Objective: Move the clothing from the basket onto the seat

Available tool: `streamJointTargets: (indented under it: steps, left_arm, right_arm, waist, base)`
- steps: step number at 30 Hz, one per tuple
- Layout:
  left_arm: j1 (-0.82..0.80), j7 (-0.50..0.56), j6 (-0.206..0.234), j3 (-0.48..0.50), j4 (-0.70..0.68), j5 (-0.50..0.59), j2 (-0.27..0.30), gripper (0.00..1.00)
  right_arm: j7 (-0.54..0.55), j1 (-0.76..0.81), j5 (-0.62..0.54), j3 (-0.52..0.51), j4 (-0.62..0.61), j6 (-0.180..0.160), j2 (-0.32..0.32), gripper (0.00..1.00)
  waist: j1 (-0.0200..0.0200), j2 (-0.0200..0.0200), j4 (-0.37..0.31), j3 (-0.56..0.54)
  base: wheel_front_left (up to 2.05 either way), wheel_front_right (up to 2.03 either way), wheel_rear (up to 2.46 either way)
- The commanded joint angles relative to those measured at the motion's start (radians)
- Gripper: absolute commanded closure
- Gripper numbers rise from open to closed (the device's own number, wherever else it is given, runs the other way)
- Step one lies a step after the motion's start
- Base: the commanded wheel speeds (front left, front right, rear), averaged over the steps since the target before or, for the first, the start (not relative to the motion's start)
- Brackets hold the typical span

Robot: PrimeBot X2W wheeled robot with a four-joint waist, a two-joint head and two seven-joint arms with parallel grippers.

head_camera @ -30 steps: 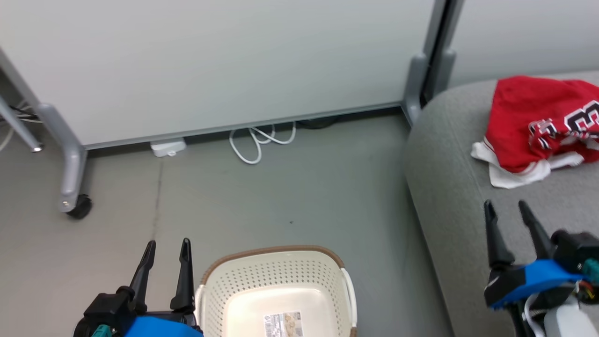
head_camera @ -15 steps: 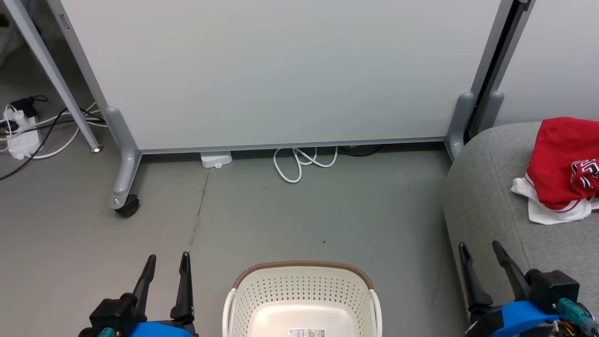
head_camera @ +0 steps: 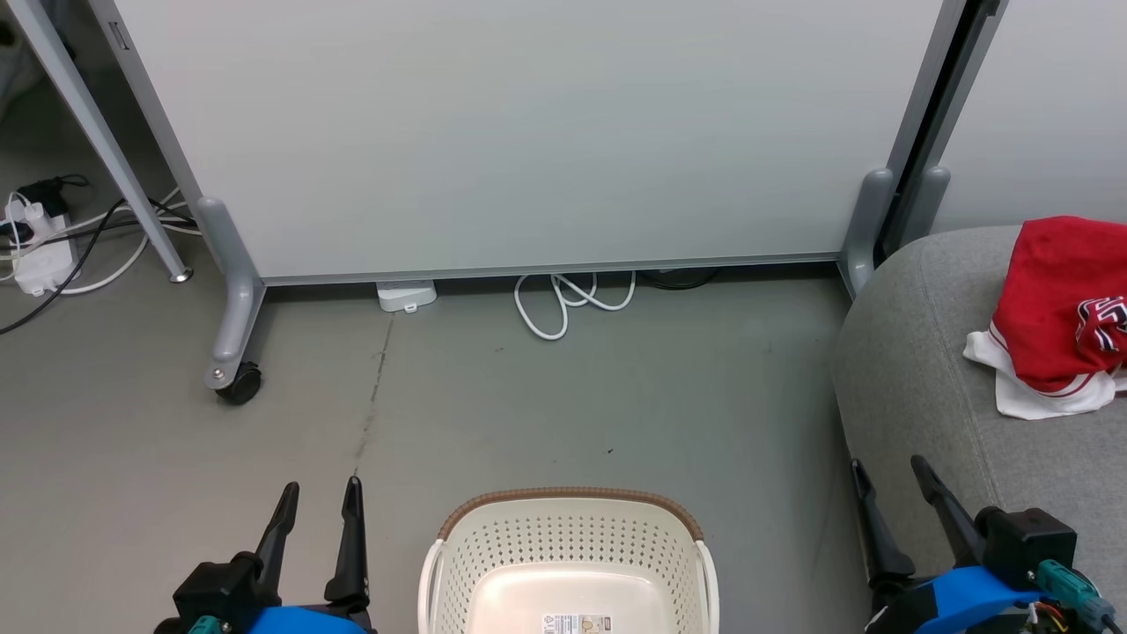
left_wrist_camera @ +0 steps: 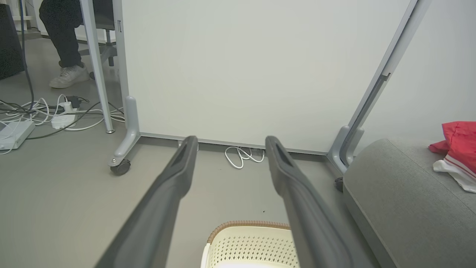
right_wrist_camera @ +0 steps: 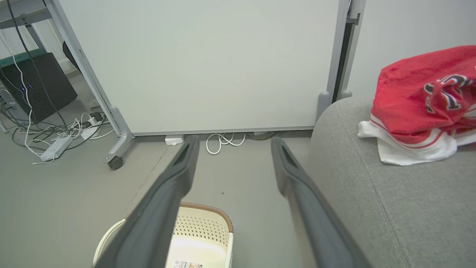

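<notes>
1. Head view: left gripper (head_camera: 322, 486) at lower left, jaws parted, released, grasping nothing, above the floor (head_camera: 616, 396) just left of the basket (head_camera: 570, 495).
2. Right gripper (head_camera: 887, 462) at lower right, jaws likewise parted and empty, tips at the front corner of the seat (head_camera: 916, 370).
3. Basket at bottom centre between the two grippers, on the floor, brown rim toward the panel (head_camera: 528, 132), pale bottom bare but for a label (head_camera: 577, 624).
4. Clothing (head_camera: 1052, 308) heaped on the seat at the right edge, red over white, well apart from the basket and beyond the right gripper.
5. Farther back: pale panel on grey legs, one castor (head_camera: 239, 385) at its left leg, a looped white cable (head_camera: 563, 304) under its lower edge, a power strip (head_camera: 35, 264) with cords at far left.
6. Left wrist view: two dark jaws wide apart with nothing between them; basket rim low between them; seat to the right with the clothing on it at the right edge; a person (left_wrist_camera: 59, 37) at top left behind the panel's leg, dark trousers and a pale shoe (left_wrist_camera: 68, 76) on the floor.
7. Right wrist view: jaws wide apart, empty; basket low beside the left jaw, label on its bottom; seat right of the right jaw, clothing piled on it at upper right, red with lettering over white fabric; a black box (right_wrist_camera: 44, 85) at upper left among cords.
</notes>
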Motion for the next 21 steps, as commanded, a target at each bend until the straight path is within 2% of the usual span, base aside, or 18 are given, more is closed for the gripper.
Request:
streamJointTargets:
  steps: [1,4,5,12,21]
  left_arm:
    - [-0.011,-0.003,-0.008,-0.001,0.004,-0.005,0.006,0.0]
    - [-0.012,-0.003,-0.008,-0.006,0.004,-0.015,0.009,0.0]
    - [0.001,0.001,0.001,-0.005,0.006,-0.014,0.003,1.0]
    - [0.047,0.008,0.001,-0.008,0.065,-0.022,-0.014,1.0]
    - [0.025,0.057,0.0,0.022,0.044,-0.193,-0.019,1.0]
  right_arm:
    - [0.0,0.015,0.008,0.002,0.001,0.001,0.003,0.0]
    - [-0.004,0.014,0.022,0.007,0.005,0.001,0.003,0.0]
    - [0.0,0.0,0.017,0.005,0.008,0.0,0.0,1.0]
    - [0.007,0.018,0.02,0.006,0.073,0.0,0.003,1.0]
    - [0.036,-0.001,0.209,-0.007,0.072,0.0,0.003,1.0]
  waist:
    - [0.0,-0.0001,0.0,0.0]
    - [0.0,-0.0001,-0.001,0.002]
    - [0.0001,-0.0001,-0.001,0.002]
    - [0.0002,-0.0001,-0.001,0.002]
    - [0.0002,-0.0001,-0.009,0.004]
  base:
    - [0.0,0.0,0.0]
    - [0.0,0.0,0.0]
    - [0.0,0.0,0.0]
    - [0.0,0.0,0.0]
    - [0.0,0.0,0.0]
